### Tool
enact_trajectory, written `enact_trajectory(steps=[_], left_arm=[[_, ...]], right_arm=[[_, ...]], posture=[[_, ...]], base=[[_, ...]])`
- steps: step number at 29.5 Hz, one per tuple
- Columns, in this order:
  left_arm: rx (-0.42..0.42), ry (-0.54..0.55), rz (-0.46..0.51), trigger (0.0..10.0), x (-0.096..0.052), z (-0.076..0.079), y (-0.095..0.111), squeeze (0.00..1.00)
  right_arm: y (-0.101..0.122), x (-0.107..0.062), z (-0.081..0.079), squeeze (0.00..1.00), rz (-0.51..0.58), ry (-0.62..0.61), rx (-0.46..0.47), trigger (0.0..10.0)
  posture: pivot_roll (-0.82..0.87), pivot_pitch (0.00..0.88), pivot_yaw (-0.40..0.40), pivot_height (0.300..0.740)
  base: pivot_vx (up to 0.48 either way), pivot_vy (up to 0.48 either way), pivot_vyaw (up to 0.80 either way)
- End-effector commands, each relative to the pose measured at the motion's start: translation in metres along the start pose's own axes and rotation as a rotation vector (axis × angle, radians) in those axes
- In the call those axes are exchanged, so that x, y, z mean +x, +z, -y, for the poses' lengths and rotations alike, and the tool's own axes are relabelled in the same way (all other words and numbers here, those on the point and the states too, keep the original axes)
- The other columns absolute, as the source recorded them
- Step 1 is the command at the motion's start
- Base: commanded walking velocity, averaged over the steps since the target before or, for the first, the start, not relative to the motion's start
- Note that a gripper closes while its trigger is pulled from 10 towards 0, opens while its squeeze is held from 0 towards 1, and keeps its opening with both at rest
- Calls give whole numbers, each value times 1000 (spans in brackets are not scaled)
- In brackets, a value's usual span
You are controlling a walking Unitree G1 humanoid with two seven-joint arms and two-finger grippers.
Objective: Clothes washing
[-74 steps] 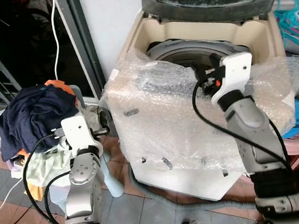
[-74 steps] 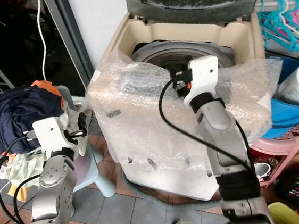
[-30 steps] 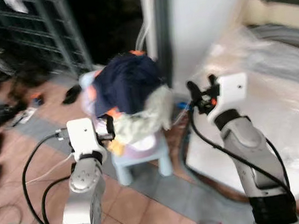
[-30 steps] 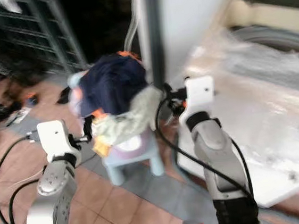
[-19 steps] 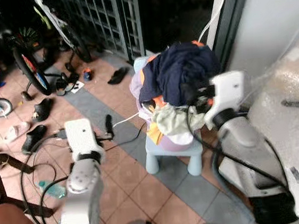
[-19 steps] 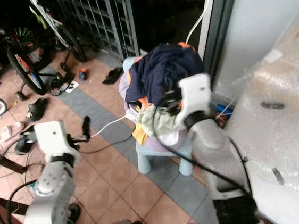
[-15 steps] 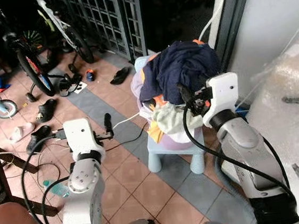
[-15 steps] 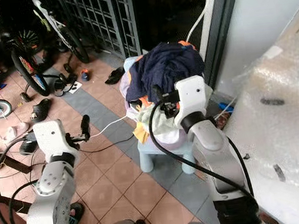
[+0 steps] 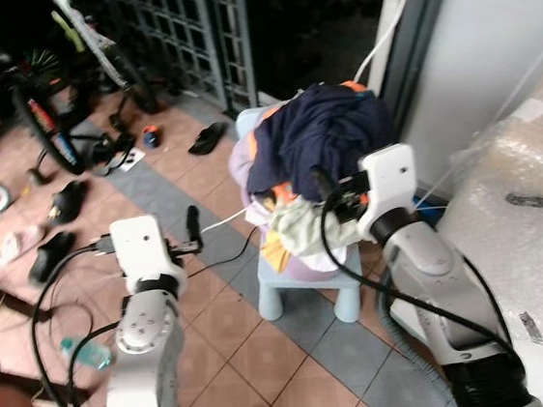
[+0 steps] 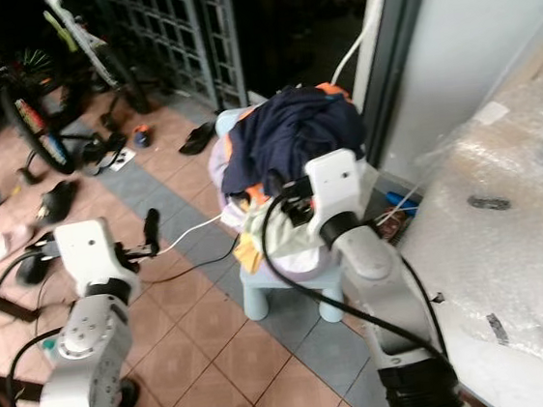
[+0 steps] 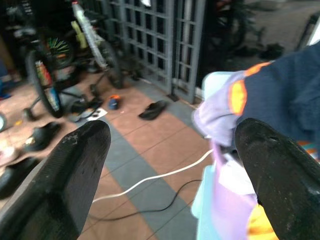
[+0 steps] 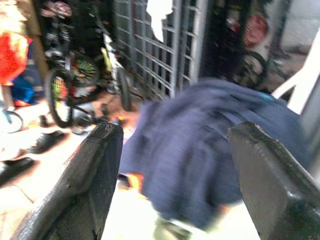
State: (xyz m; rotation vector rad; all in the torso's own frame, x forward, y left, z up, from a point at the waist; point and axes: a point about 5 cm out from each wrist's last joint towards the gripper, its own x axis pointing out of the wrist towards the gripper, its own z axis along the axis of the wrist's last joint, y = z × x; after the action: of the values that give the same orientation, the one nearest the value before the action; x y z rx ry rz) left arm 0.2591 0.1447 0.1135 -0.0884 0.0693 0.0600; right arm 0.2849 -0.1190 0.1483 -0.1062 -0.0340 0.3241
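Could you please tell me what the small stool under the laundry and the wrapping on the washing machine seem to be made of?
The stool looks like moulded plastic, pale blue and smooth, with thick one-piece legs. The wrapping on the washing machine looks like clear bubble wrap: translucent, crinkled, with a dotted sheen. The clothes pile on the stool is soft fabric, folded and draping.

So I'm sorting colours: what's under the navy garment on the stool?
Under the navy garment, orange, pale green and lilac pieces peek out above the blue stool; anything deeper is covered.

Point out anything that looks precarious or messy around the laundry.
The pile of clothes is heaped high on a small blue stool, with pieces hanging over its edges. A white cable trails across the floor beside it, and sandals lie scattered near the bicycle.
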Motion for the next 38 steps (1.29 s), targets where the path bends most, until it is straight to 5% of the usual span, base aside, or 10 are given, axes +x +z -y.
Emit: enact_trajectory(steps=[1, 10, 17, 22, 32, 36, 38], left_arm=[[-8, -12, -10, 10000, 0, 4, -2, 0], [22, 2, 2, 10000, 5, -1, 6, 0], [24, 11, -17, 10000, -4, 0, 3, 0], [28, 19, -45, 10000, -6, 2, 0, 0], [67, 45, -60, 10000, -9, -13, 0, 0], [65, 43, -63, 10000, -6, -9, 0, 0], [55, 31, -56, 10000, -4, -3, 1, 0]], right_arm=[[-8, -2, 1, 0, -33, 6, -16, 10000], [-10, 4, -3, 0, -32, 53, -85, 10000], [-17, 7, -6, 0, -77, 64, -94, 10000], [-24, 17, 3, 0, -153, -32, -209, 10000], [14, 34, 27, 0, 62, -251, -366, 10000], [-7, 34, 41, 0, -64, -322, -394, 10000], [-33, 32, 43, 0, -224, -299, -357, 9725]], posture=[[-30, 88, 79, 740], [3, 99, 93, 740], [6, 132, 81, 740], [22, 150, 59, 740], [56, 141, 56, 740], [52, 142, 57, 740], [47, 132, 55, 740]], base=[[420, 0, 0], [312, 120, 240], [0, 0, 469], [0, 0, 0], [0, 0, 0], [0, 0, 0], [0, 0, 0]])
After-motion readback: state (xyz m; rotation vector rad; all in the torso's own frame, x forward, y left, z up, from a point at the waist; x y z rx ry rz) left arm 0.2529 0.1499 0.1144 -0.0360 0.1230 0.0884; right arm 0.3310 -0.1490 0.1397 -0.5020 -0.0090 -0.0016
